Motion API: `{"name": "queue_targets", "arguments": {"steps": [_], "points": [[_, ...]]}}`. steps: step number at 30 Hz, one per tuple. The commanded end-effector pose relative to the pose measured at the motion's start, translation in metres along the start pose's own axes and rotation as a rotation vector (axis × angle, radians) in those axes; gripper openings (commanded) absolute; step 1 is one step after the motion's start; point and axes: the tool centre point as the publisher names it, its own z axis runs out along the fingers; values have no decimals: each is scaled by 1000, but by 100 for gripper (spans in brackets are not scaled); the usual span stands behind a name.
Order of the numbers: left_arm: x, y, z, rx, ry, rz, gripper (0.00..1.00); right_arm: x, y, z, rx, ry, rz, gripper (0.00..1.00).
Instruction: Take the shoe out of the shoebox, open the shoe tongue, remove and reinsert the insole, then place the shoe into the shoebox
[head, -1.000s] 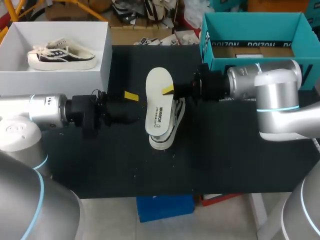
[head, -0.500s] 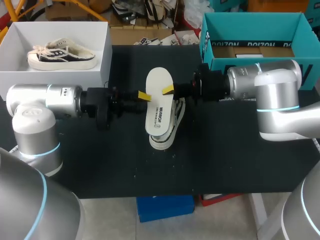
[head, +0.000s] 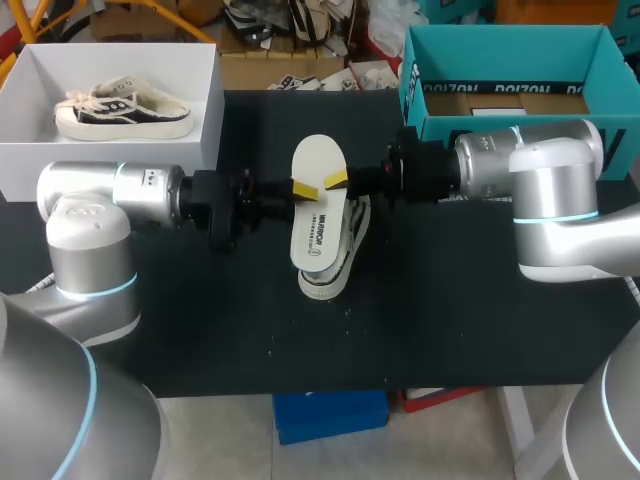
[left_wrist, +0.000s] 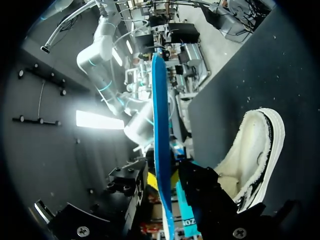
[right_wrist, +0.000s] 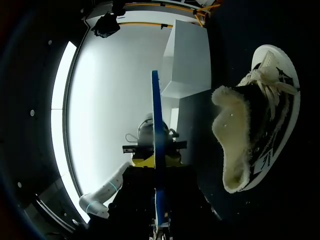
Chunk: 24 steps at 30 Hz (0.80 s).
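A white insole (head: 318, 215) hangs flat over the black-and-white shoe (head: 356, 228), which lies on the black table. My right gripper (head: 337, 180) comes in from the right, shut on the insole's right edge. From the left, my left gripper (head: 303, 188) straddles the opposite edge, one yellow tip above it. In the left wrist view the insole (left_wrist: 159, 125) stands edge-on between the fingers (left_wrist: 202, 187), which are still apart from it, and the fleece-lined shoe (left_wrist: 250, 150) lies beside them. In the right wrist view the right gripper (right_wrist: 159, 165) pinches the insole (right_wrist: 156, 125), with the shoe (right_wrist: 250, 125) off to the side.
A white shoebox (head: 210, 120) at the back left holds a second shoe (head: 120, 108). A teal shoebox (head: 440, 125) stands open at the back right, behind my right arm. The black table mat (head: 200, 320) stretches in front of the shoe.
My left arm has moved right until its gripper reaches the insole's left edge, and its fingers have narrowed around it. The right arm, insole and shoe have stayed in place.
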Motion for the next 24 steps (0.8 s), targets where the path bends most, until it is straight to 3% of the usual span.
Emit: {"name": "queue_targets", "arguments": {"steps": [1,2,3,13,14,15,17,24], "points": [[-1,4,5,5,-1,10,33,0,0,1,-1,-2,1,0],[-1,5,5,5,-1,12,26,0,0,1,-1,-2,1,0],[-1,5,6,6,0,13,0,0,0,1,-1,-2,1,0],[2,3,2,4,22,1,0,0,0,1,-1,-2,1,0],[2,3,2,5,24,-2,0,1,0,-1,-15,-6,10,43],[2,2,1,6,26,-5,0,2,1,-2,-19,-18,13,100],[0,0,0,11,36,-15,0,5,1,-2,-30,-55,24,100],[1,-20,-12,57,107,-159,0,17,-10,-23,-174,-163,73,100]]}}
